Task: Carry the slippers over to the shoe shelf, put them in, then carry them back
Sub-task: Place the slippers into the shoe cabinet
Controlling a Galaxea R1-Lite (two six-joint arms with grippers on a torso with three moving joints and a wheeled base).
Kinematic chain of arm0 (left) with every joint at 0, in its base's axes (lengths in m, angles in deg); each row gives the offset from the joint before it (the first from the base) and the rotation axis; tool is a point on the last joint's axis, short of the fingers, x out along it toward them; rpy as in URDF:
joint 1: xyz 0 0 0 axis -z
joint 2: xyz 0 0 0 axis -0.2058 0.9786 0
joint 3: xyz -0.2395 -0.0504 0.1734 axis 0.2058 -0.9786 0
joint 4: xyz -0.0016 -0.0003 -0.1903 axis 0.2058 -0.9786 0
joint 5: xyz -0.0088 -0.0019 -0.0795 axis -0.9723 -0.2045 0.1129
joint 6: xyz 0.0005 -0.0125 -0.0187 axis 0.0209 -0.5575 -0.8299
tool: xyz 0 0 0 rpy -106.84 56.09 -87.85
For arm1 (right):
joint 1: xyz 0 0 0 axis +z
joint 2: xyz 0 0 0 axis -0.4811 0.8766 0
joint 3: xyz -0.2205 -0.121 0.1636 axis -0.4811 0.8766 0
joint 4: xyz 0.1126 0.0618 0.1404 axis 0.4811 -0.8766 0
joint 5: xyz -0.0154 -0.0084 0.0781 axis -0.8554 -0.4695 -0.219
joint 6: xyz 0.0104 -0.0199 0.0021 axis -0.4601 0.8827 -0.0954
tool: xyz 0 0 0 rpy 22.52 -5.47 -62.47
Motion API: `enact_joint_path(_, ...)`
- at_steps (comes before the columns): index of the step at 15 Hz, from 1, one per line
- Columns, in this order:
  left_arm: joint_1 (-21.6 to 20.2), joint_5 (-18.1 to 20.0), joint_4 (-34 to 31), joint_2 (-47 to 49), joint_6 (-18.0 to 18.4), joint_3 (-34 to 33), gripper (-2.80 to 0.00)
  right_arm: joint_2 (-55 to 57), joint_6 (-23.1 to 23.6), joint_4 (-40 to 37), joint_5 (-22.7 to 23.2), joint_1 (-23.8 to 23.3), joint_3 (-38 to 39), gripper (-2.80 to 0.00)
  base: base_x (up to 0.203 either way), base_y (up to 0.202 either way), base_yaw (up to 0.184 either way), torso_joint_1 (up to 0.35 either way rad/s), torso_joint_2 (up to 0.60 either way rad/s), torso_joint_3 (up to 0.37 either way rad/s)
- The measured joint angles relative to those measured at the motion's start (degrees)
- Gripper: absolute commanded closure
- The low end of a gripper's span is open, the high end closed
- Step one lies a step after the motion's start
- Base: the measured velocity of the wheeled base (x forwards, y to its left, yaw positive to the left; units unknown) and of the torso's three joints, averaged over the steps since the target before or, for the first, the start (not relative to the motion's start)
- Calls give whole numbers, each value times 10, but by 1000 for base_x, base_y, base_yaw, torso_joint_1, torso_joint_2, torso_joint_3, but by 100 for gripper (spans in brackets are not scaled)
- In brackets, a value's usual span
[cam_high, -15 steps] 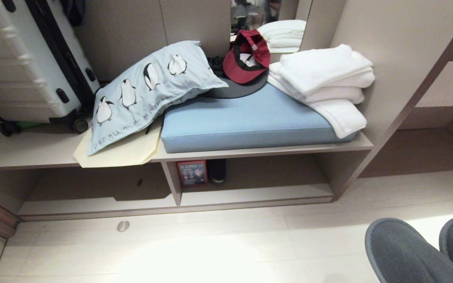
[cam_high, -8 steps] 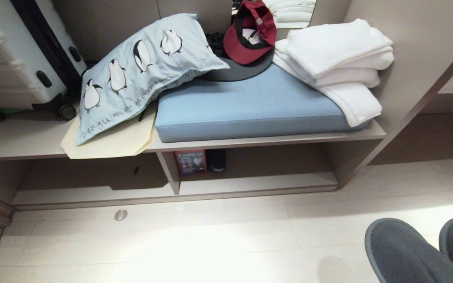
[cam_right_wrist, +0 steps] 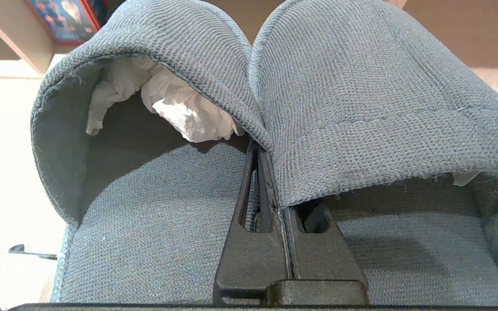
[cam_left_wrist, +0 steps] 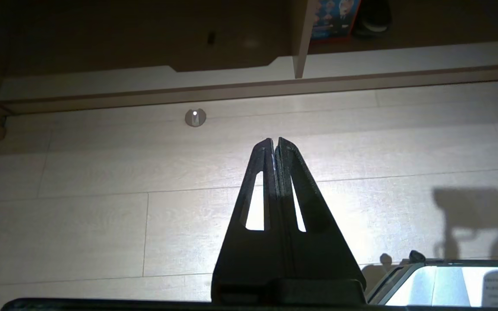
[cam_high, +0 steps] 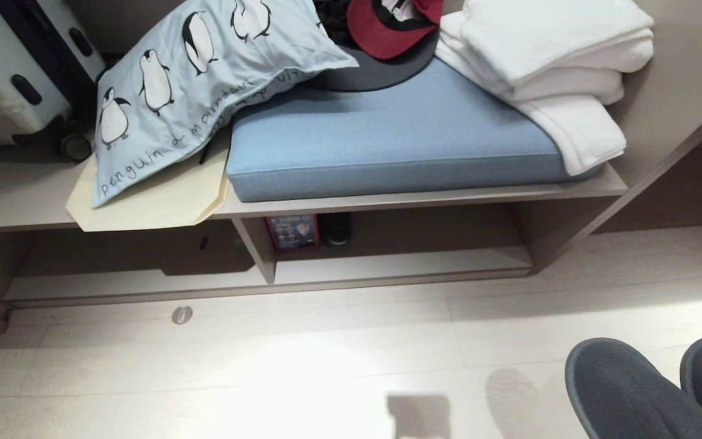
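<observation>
The slippers (cam_high: pixel 649 390) are seen at the lower right of the head view, side by side with their rounded toes pointing toward the furniture, held above the pale floor (cam_high: pixel 326 353). In the right wrist view the slippers (cam_right_wrist: pixel 327 99) fill the picture, and crumpled white paper (cam_right_wrist: pixel 175 108) is noted inside the toe of one of them. The right gripper (cam_right_wrist: pixel 270 155) is pressed together, with the adjoining inner edges of the two slippers pinched between its dark fingers (cam_right_wrist: pixel 253 216). Contact with the fabric is confirmed on both sides of the closed tips.

The shoe shelf (cam_high: pixel 387 268) is located across the floor from the slippers, well apart from them. It is a low cubby with a pale base board, split by a slanted divider panel (cam_high: pixel 256 247). Just beside the divider, at the back of the right compartment, a small red-framed box (cam_high: pixel 293 231) and a small black rounded object (cam_high: pixel 336 228) are recorded.

On the bench above the cubby, a light blue cushion (cam_high: pixel 387 140) is found, with folded white towels (cam_high: pixel 558 67) at its right end and a red cap (cam_high: pixel 393 21) behind it. A penguin-print pillow (cam_high: pixel 198 79) leans over a cream folder (cam_high: pixel 150 201), and a white suitcase (cam_high: pixel 3 67) stands at the far left.

The left gripper (cam_left_wrist: pixel 275 142) is observed over bare floor with its fingers (cam_left_wrist: pixel 301 198) shut against each other and nothing between them. A small round metal disc (cam_left_wrist: pixel 195 117) is set in the floor ahead of it.
</observation>
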Motion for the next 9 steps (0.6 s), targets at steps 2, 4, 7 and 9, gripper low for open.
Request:
enact_joint_path(2, 0, 0, 0, 0, 0, 0, 0, 0, 0, 0, 0, 0, 0, 0, 0, 0, 0, 0, 0, -196)
enact_joint_path(4, 0, 0, 0, 0, 0, 0, 0, 0, 0, 0, 0, 0, 0, 0, 0, 0, 0, 2, 3, -199)
enact_joint_path(7, 0, 0, 0, 0, 0, 0, 0, 0, 0, 0, 0, 0, 0, 0, 0, 0, 0, 3, 1, -197)
enact_joint_path(9, 0, 0, 0, 0, 0, 0, 0, 0, 0, 0, 0, 0, 0, 0, 0, 0, 0, -4, 3, -195)
